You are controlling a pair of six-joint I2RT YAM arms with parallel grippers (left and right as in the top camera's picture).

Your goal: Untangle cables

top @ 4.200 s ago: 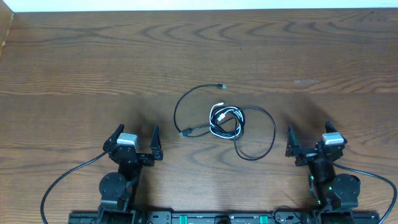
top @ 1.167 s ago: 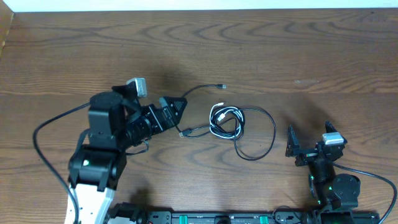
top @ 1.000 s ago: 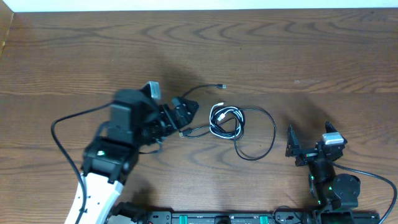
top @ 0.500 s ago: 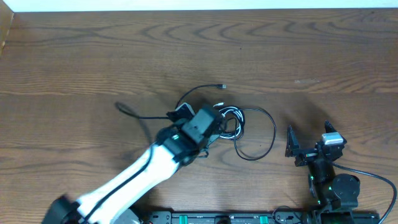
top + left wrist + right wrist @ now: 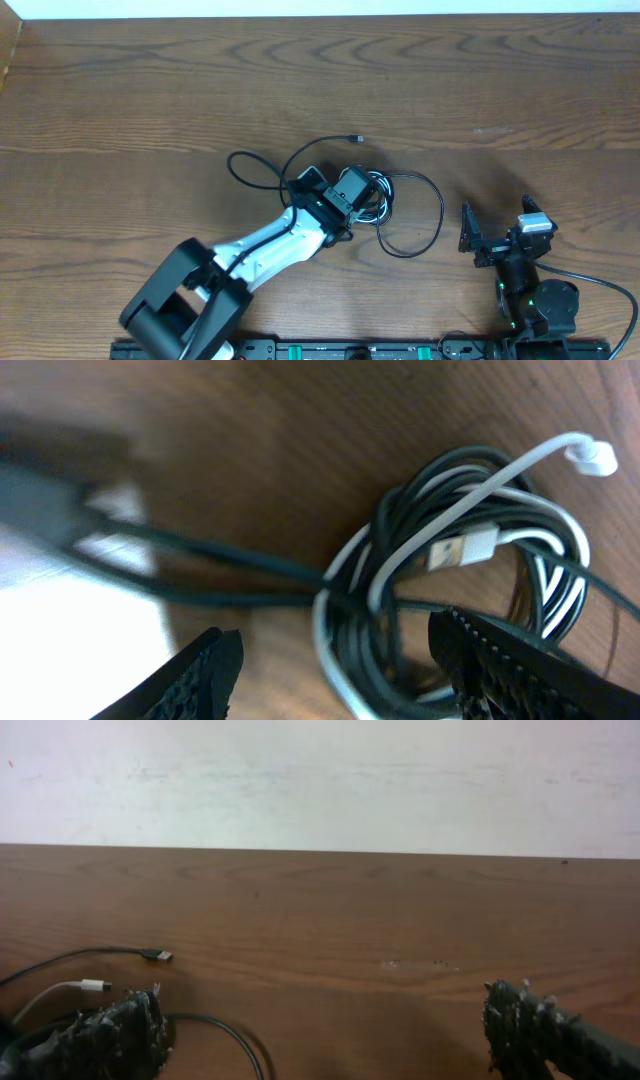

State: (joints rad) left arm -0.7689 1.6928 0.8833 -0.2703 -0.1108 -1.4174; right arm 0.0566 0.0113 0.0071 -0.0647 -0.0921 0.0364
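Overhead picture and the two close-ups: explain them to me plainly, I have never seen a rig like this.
Two robot arms sit at a wooden table. The overhead picture looks straight down; each close-up comes from a camera on one arm's wrist. On the table lies a knot of thin cables, black ones and a white one. The left pincer stands open astride the knot, gripping nothing that I can see. The right pincer rests open at the table's near edge, empty.
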